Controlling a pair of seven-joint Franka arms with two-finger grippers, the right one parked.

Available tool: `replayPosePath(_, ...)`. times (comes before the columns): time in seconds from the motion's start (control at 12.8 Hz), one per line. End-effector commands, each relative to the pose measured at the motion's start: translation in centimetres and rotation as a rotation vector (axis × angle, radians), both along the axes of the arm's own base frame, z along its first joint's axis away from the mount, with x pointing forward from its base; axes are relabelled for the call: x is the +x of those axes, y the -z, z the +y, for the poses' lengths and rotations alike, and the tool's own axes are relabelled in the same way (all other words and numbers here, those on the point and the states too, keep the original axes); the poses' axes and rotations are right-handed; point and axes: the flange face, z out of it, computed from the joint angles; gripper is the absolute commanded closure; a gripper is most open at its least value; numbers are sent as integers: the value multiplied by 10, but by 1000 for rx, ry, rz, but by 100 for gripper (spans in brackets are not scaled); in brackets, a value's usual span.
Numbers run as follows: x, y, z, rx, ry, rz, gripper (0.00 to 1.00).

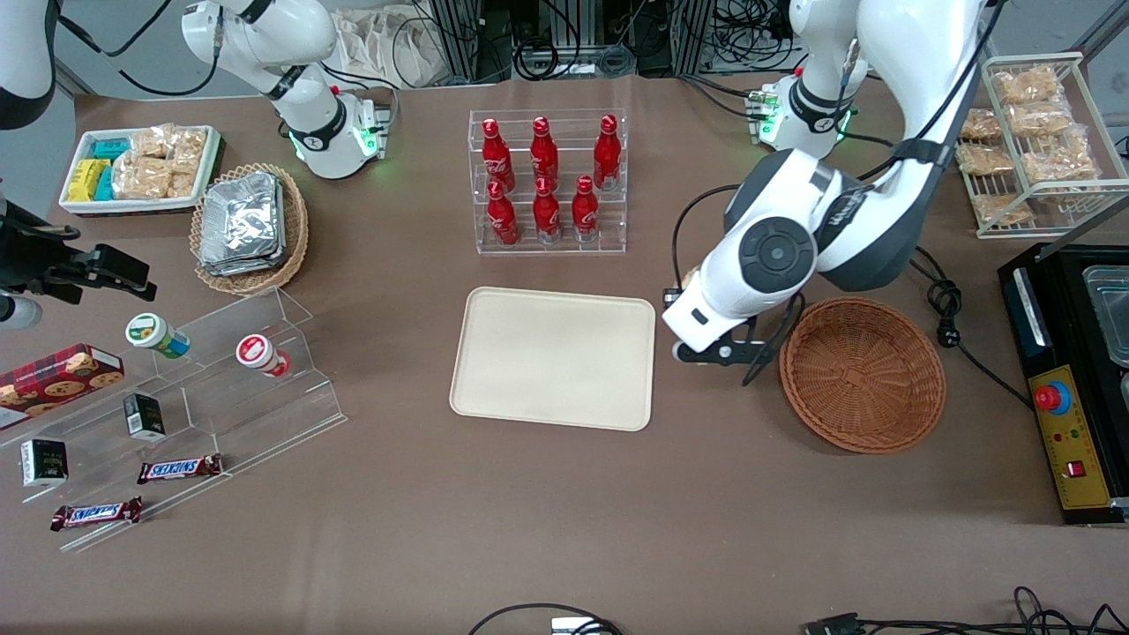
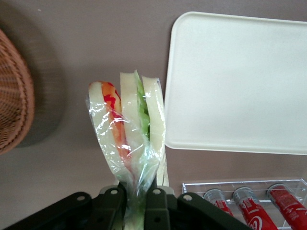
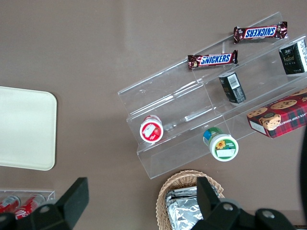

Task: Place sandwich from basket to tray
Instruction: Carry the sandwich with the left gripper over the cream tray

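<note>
One gripper (image 2: 136,199) clamps sandwich (image 2: 129,120) between basket (image 1: 862,374) and tray (image 1: 554,369).

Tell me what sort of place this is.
Probably a robotics lab staged as a snack counter: a rack of red cola bottles, Snickers bars on clear display steps, aluminium framing and loose cables. The gripper, between basket and tray, is shut on a wrapped sandwich.

Six red bottles (image 1: 547,181) are held in a clear rack (image 1: 549,245) near the table's farther edge. Toward the parked arm's end, foil packets (image 1: 240,222) are piled in a tan wicker basket (image 1: 295,231), and two Snickers bars (image 1: 180,468) are laid on a clear stepped stand (image 1: 265,388). A wire rack of snack bags (image 1: 1028,141) is set at the working arm's end.
</note>
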Motion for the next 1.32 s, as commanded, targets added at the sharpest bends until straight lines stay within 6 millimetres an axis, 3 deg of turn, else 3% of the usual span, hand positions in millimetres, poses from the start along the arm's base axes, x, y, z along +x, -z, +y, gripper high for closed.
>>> replayPosePath(0.0, -9, 20, -30, 24, -3, -5, 93)
replayPosePath(0.16, -17, 41, -46, 50, 39, -6, 93)
replayPosePath(0.55, -13, 108, -61, 16, 74, 23, 90)
replayPosePath(0.78, -12, 129, -67, -13, 71, 23, 91)
replayPosePath(0.94, -29, 138, -95, -15, 126, 6, 91)
replayPosePath(1.09, -33, 158, -101, 2, 159, -6, 91)
replayPosePath(1.25, -30, 163, -105, -22, 159, -34, 91)
